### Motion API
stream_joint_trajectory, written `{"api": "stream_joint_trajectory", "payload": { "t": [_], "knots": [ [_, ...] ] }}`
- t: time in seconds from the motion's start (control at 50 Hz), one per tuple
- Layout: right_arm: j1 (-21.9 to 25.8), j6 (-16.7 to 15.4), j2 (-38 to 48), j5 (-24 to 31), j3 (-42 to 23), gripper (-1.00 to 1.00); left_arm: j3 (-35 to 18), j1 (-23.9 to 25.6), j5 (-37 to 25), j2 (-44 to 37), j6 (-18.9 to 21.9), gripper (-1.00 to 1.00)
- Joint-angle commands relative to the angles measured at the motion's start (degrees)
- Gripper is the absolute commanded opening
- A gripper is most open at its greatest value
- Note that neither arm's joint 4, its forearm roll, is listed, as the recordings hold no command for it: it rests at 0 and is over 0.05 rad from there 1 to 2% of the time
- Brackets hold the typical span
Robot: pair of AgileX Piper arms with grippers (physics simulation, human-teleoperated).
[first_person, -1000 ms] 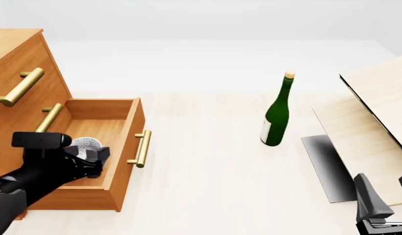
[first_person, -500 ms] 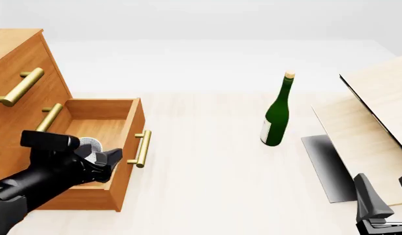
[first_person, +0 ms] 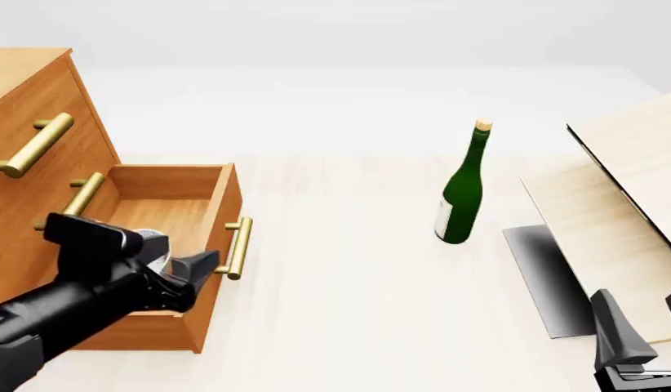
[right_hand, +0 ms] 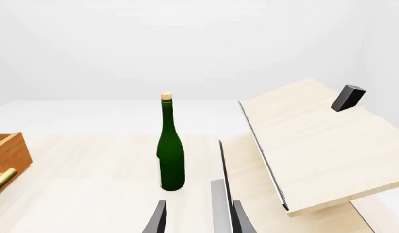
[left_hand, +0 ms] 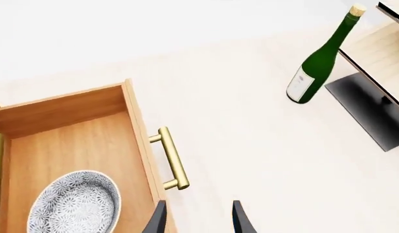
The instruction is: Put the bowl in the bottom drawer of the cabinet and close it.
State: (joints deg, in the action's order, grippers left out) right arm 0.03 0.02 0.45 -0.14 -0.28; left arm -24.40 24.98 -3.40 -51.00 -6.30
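The speckled white bowl [left_hand: 75, 203] rests on the floor of the pulled-out bottom drawer [left_hand: 76, 145], near its front wall. In the front view only a sliver of the bowl [first_person: 152, 238] shows behind my left arm. My left gripper [first_person: 189, 266] hangs open and empty over the drawer's front wall, beside the brass handle [first_person: 238, 247]; its fingertips [left_hand: 157, 219] straddle that wall's edge. The cabinet [first_person: 42, 90] stands at the far left. My right gripper [first_person: 644, 320] sits open and empty at the table's near right corner.
A green wine bottle [first_person: 462, 189] stands upright right of centre. Pale wooden boards [first_person: 624, 196] lean on a dark stand [first_person: 548, 278] at the right. Two shut upper drawers with brass handles [first_person: 33, 147] sit above the pulled-out one.
My left gripper has drawn away from the bowl toward the drawer's front wall and handle. The bowl stays in the drawer. The right arm has not moved.
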Motion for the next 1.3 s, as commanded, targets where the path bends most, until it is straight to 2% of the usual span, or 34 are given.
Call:
{"api": "stream_joint_trajectory", "payload": {
  "t": [0.02,0.5,0.58,0.92,1.3],
  "knots": [
    [0.0,0.0,0.0,0.0,0.0,1.00,-0.2,2.8,0.1,0.4,2.5,1.00],
    [0.0,0.0,0.0,0.0,0.0,1.00,-0.5,9.7,3.3,-4.3,6.0,1.00],
    [0.0,0.0,-0.1,0.0,0.0,1.00,0.7,10.8,5.2,-5.6,7.7,1.00],
    [0.0,0.0,0.0,0.0,0.0,1.00,1.0,12.9,8.2,-10.3,9.1,1.00],
    [0.0,0.0,0.0,0.0,0.0,1.00,1.2,15.2,11.2,-15.4,8.3,1.00]
  ]
}}
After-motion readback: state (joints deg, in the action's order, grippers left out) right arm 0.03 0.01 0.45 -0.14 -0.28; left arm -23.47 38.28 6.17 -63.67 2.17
